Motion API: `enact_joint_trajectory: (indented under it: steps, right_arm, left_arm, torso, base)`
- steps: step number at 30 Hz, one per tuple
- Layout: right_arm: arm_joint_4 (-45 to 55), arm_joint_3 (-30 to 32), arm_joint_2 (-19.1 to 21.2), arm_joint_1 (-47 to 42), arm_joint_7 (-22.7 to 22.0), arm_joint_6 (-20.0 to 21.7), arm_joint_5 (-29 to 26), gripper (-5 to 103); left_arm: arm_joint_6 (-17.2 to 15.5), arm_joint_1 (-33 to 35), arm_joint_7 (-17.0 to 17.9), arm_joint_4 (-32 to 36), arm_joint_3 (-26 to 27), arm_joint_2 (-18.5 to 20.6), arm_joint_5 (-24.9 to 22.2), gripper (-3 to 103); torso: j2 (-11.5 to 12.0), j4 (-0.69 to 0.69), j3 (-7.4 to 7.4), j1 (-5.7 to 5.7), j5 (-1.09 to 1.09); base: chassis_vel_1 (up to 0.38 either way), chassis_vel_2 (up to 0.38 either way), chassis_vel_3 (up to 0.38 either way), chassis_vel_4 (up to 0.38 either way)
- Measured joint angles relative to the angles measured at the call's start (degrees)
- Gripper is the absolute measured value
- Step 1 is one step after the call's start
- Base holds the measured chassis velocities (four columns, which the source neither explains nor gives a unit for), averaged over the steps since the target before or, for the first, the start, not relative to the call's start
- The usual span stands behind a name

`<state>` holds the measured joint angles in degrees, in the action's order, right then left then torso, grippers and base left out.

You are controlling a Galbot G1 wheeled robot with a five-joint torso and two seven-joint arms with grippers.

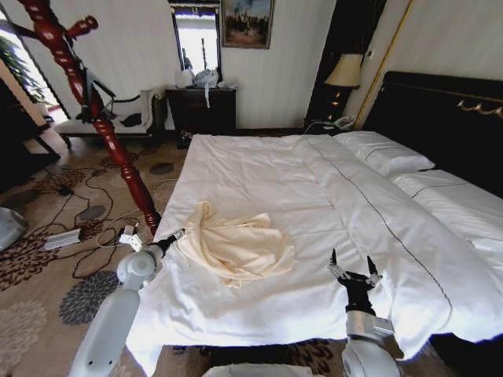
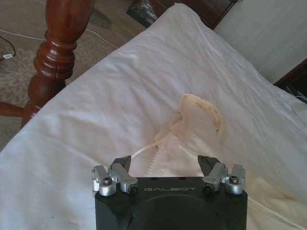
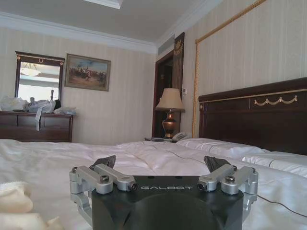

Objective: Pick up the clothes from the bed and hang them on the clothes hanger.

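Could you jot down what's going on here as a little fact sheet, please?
Garment: cream top lying crumpled on the bed, not yet picked up
Left hand: open, at the garment's edge near the bed's side
Right hand: open, raised above the duvet, holding nothing
Coat stand: dark red wood, on the floor left of the bed, nothing cream on it

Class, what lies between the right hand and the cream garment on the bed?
Only bare white duvet separates the right hand from the garment, as the head view shows.
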<state>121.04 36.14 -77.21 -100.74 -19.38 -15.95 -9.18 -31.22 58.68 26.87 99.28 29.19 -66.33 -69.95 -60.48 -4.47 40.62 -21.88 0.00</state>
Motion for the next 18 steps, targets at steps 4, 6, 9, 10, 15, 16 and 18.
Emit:
enact_joint_trajectory:
  steps: [4,6,9,10,15,16,18]
  right_arm:
    - [-0.1,0.2,0.1,0.0,-0.1,0.1,-0.1,100]
    - [-0.2,0.2,0.1,0.0,-0.2,0.1,-0.1,100]
    - [-0.3,0.1,-0.1,0.1,-0.3,0.1,-0.1,100]
    - [-0.4,0.1,-0.2,0.1,-0.3,0.1,-0.1,100]
    - [-0.5,0.1,-0.4,0.1,-0.4,0.1,0.0,100]
    - [-0.5,0.1,-0.5,0.1,-0.4,0.1,0.1,100]
    - [-0.6,0.1,-0.5,0.1,-0.4,0.2,0.1,100]
  left_arm:
    - [0.1,-1.0,-0.1,-0.8,-0.8,-0.3,0.0,67]
    - [0.1,-1.2,-0.1,-1.2,-1.0,-0.3,0.0,61]
    - [-0.1,-1.6,0.0,-1.4,-1.4,-0.2,-0.2,50]
    - [-0.2,-1.6,0.1,-1.2,-1.6,-0.3,-0.3,45]
    - [-0.2,-1.3,0.4,0.1,-1.6,-0.6,-1.2,28]
    - [-0.2,-1.1,0.6,0.6,-1.5,-0.6,-1.3,23]
    - [-0.2,-0.9,0.7,1.1,-1.3,-0.6,-1.3,18]
  torso:
    - [0.0,0.00,0.00,0.00,0.00]
    - [0.0,0.01,0.00,0.00,0.00]
    - [0.0,0.01,0.00,0.00,0.00]
    - [0.0,0.01,0.00,0.00,0.00]
    - [0.0,0.00,0.00,0.00,0.00]
    - [0.0,0.00,0.00,0.00,0.00]
    - [0.0,0.00,0.00,0.00,0.00]
  base:
    - [0.000,0.000,0.000,0.000]
    - [0.000,0.000,0.000,0.000]
    - [0.000,0.000,0.000,0.000]
    - [0.000,0.000,0.000,0.000]
    - [0.000,0.000,0.000,0.000]
    - [0.000,0.000,0.000,0.000]
    - [0.000,0.000,0.000,0.000]
